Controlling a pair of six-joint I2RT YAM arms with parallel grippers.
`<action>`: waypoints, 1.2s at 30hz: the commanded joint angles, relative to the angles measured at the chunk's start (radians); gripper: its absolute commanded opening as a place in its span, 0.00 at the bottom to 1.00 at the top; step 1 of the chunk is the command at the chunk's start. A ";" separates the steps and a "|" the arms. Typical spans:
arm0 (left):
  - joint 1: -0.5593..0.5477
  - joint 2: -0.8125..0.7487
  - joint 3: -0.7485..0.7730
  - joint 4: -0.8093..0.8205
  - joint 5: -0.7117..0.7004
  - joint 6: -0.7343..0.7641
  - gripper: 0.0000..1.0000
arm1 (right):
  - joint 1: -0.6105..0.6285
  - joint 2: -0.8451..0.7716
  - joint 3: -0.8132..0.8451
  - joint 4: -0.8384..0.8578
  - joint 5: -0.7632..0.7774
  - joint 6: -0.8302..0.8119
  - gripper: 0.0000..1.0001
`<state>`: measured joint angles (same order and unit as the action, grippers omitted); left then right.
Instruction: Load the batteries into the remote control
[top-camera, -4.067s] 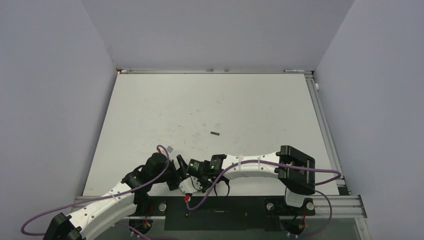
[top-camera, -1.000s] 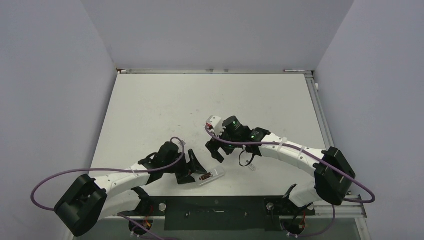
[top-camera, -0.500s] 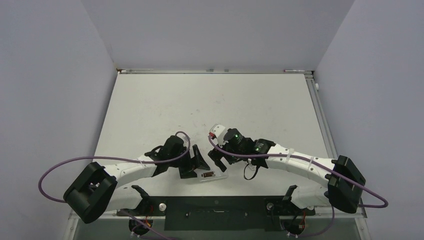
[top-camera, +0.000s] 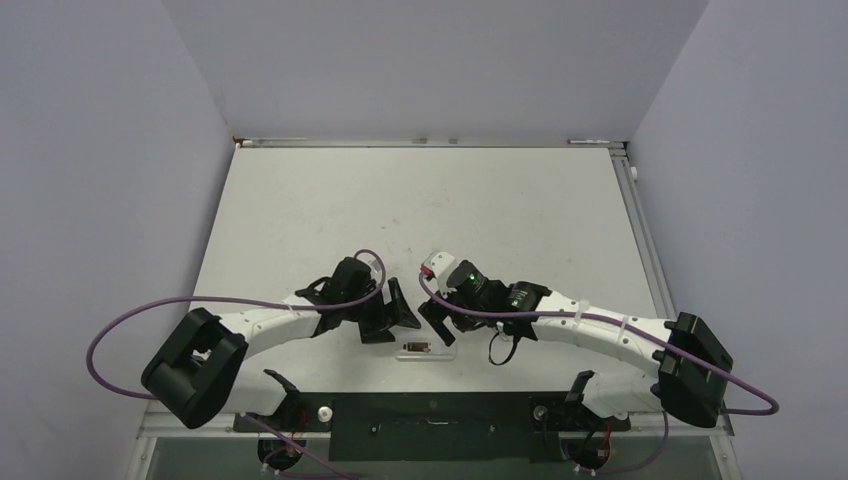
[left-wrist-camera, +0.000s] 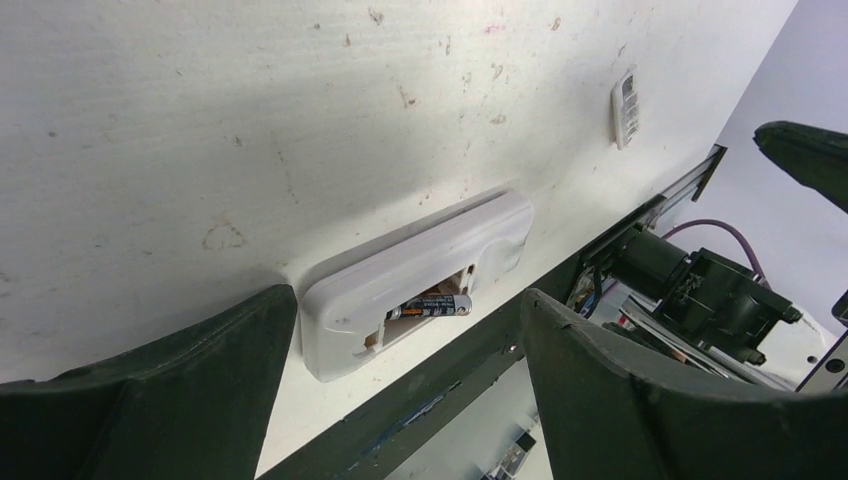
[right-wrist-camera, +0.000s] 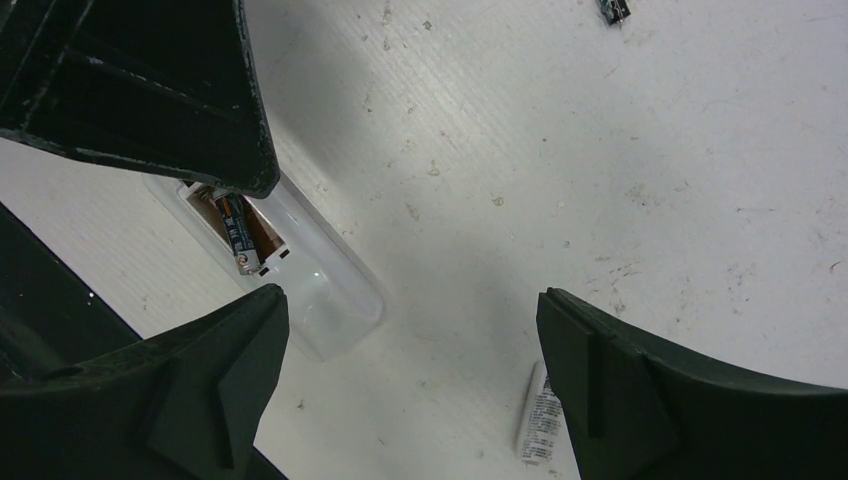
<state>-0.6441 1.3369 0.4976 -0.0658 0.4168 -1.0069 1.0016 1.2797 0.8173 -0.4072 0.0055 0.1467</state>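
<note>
The remote (left-wrist-camera: 420, 262) lies back-up on the table (top-camera: 330, 220), close to the near edge and roughly parallel to it. Its recess (right-wrist-camera: 262, 228) is uncovered, and one battery (left-wrist-camera: 432, 306) sits inside. The second battery (right-wrist-camera: 612, 8) lies on the bare table, well apart from the remote and farther from the edge. A small white slab (right-wrist-camera: 538, 412) rests flat near the remote's right end. The left gripper (top-camera: 390, 315) hangs just above the remote's left end, its fingers (left-wrist-camera: 160, 400) spread wide and holding nothing. Whether it touches the remote cannot be told. The right gripper (top-camera: 437, 322) hovers at the other side, also spread apart and empty.
</note>
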 joint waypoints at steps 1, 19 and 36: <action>0.034 0.000 0.059 -0.054 -0.010 0.068 0.80 | 0.012 -0.004 0.021 0.007 0.027 0.011 0.95; 0.205 -0.334 0.056 -0.358 -0.115 0.141 0.80 | 0.017 0.188 0.150 -0.012 -0.190 -0.173 0.94; 0.235 -0.523 -0.017 -0.446 -0.070 0.094 0.80 | 0.028 0.363 0.249 0.003 -0.229 -0.234 0.90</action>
<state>-0.4168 0.8310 0.4923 -0.4969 0.3191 -0.9058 1.0195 1.6295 1.0176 -0.4267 -0.2062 -0.0677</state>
